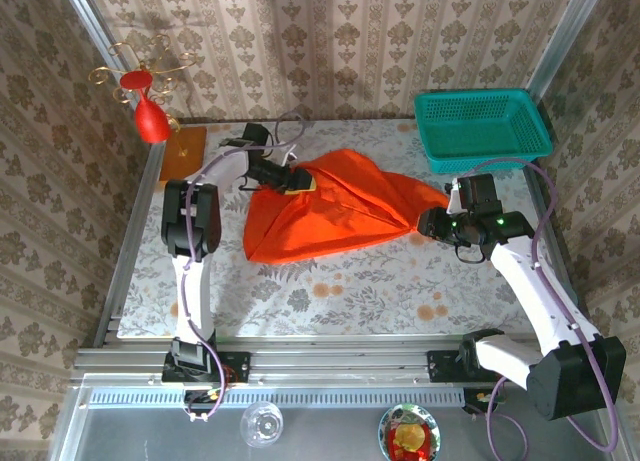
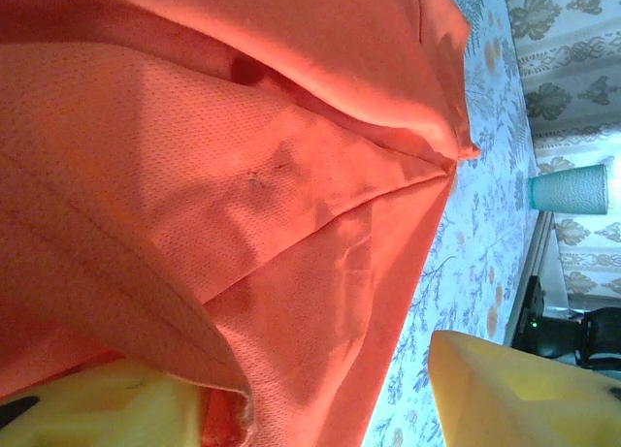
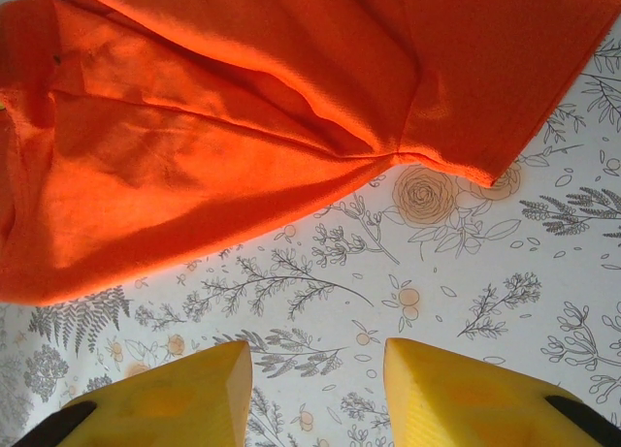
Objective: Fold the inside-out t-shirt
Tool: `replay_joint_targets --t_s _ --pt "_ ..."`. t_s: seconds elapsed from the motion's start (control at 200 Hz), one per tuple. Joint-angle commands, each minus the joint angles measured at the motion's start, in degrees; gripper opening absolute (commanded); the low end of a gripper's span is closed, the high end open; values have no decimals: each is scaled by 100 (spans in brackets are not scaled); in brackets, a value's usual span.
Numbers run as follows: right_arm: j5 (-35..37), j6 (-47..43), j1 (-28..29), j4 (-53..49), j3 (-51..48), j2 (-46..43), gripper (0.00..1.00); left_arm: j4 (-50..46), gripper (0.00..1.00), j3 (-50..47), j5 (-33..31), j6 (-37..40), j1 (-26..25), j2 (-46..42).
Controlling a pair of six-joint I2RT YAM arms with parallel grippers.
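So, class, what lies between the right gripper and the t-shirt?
Bare floral table. The right wrist view shows nothing else between the right gripper and the t-shirt.

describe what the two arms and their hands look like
The left arm and right arm have white links and black joints. A grey-purple cable loops along each. Left hand and right hand have blunt yellow fingers; green lights glow on the right wrist.

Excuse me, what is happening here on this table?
Two robot arms work on an orange t-shirt that lies crumpled on the table. The left gripper is at its far left corner, jaws apart, with cloth draped over one finger. The right gripper is open near the right tip, not touching the cloth. No neat fold shows yet.
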Motion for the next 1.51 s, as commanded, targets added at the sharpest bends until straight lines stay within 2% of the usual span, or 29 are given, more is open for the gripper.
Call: replay_joint_targets --t_s 0.0,0.19,0.31,0.42,0.625,0.895,1.0,1.115,1.31,1.5 --pt "-52 60 -15 -136 -107 -95 41 -400 61 194 -7 278 15 238" --pt "-56 67 -15 -121 -129 -102 41 -1098 61 291 -1031 725 -24 256" --pt "-34 69 -19 -113 -154 -111 41 -1252 58 214 -972 941 -14 72" --pt "-9 57 -15 -113 -210 -94 41 -1172 48 161 -875 955 -23 -143" --pt "274 99 -15 -15 -372 57 41 -996 20 215 -943 849 -45 -178" --pt "444 274 -117 446 -627 786 42 -460 0 -144 -1272 531 27 -722" --pt "75 389 -312 936 -756 1141 43 68 0 -612 -1213 184 166 -1118" --pt "-408 802 -679 1755 -947 1481 45 411 0 -898 -865 -33 232 -1378" --pt "-140 1278 -853 2174 -807 2150 48 324 0 -907 -805 -44 189 -1458" --pt "-463 1546 -911 2449 -518 2912 50 323 0 -920 -810 -53 142 -1522"
